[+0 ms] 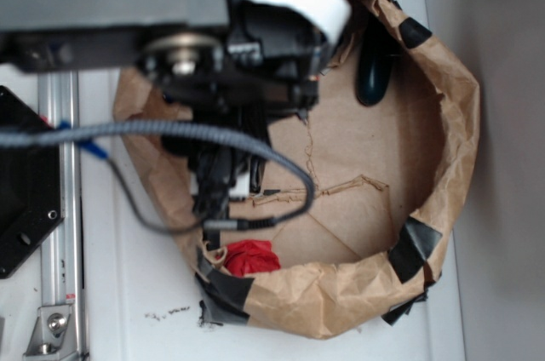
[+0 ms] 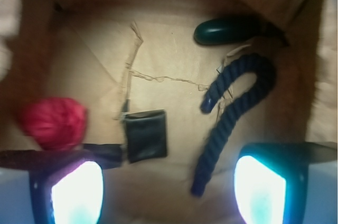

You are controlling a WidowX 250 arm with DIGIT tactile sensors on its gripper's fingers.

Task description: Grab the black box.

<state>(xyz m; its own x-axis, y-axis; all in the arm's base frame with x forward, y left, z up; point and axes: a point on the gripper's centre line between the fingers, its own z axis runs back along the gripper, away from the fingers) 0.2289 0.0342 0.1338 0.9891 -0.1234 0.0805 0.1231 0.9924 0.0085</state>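
Observation:
In the wrist view the black box (image 2: 146, 134) lies flat on the brown paper floor of the bin, just ahead of the gripper and nearer its left finger. My gripper (image 2: 168, 192) is open and empty, its two glowing fingertips (image 2: 76, 195) wide apart at the bottom edge. In the exterior view the arm and gripper (image 1: 223, 175) hang over the left part of the bin and hide the black box.
A navy blue rope (image 2: 231, 113) curves to the right of the box. A dark teal oval object (image 2: 227, 30) (image 1: 372, 71) lies at the far side. A red ball (image 2: 53, 122) (image 1: 251, 257) sits at the left. Brown paper walls (image 1: 443, 123) ring the bin.

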